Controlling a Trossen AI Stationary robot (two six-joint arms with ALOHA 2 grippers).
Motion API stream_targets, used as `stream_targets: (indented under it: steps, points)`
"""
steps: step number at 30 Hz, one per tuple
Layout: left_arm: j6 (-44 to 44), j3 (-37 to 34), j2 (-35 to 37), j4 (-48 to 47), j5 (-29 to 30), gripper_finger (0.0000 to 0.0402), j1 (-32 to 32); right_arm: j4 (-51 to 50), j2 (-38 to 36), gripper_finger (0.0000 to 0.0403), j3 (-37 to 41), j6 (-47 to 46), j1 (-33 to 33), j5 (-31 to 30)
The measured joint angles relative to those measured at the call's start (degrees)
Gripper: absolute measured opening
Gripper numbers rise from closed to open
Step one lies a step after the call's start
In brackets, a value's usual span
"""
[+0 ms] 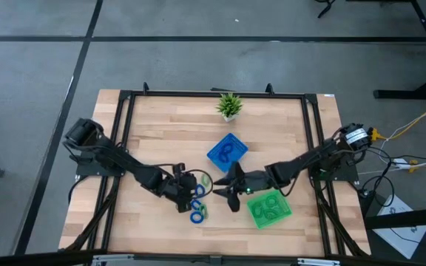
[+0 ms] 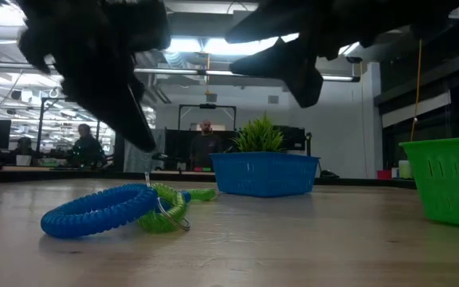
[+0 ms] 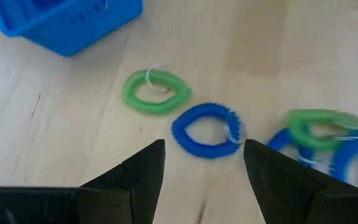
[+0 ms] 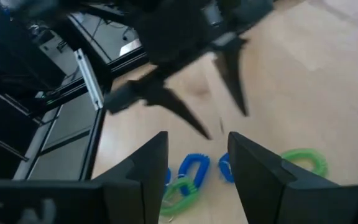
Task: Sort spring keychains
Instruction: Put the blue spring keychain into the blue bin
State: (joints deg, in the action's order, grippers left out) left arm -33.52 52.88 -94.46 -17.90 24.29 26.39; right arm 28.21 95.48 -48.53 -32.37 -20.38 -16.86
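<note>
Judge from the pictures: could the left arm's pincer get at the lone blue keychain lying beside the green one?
Probably yes. The left pincer is open and hangs just short of the blue keychain, with bare wood between. The green keychain lies close beside it, apart, not over it.

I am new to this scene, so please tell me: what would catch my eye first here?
First, both arms meet near the middle of the table: the left tool hangs open over loose blue and green spring keychains, the right tool open beside it. Next, the blue tray and the green tray already hold coils.
</note>
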Motion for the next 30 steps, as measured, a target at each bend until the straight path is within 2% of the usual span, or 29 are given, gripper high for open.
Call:
stream_targets:
  steps: [7,10,18,26,30]
  points:
    - [-4.50,0.00,-4.51,0.13,-0.18,0.0214,-3.88,-0.18,0.00,0.0165,0.00,0.06,-2.51,-3.66]
    - [-4.92,0.00,-5.67,0.31,-2.55,0.0214,-5.28,-0.19,0.00,0.0165,0.00,0.06,-2.96,-4.38]
    - [-3.54,0.00,-8.05,7.90,-11.02,0.0214,-6.66,-1.08,0.00,0.0165,0.00,0.36,-3.24,-4.59]
    - [-3.65,0.00,-8.17,7.58,-11.68,0.0213,-6.57,-1.08,0.00,0.0165,0.00,1.57,-3.24,-4.59]
    - [-4.07,0.15,-8.93,6.84,-9.72,0.0193,-6.44,-1.08,0.00,0.0165,0.00,1.63,-3.22,-4.59]
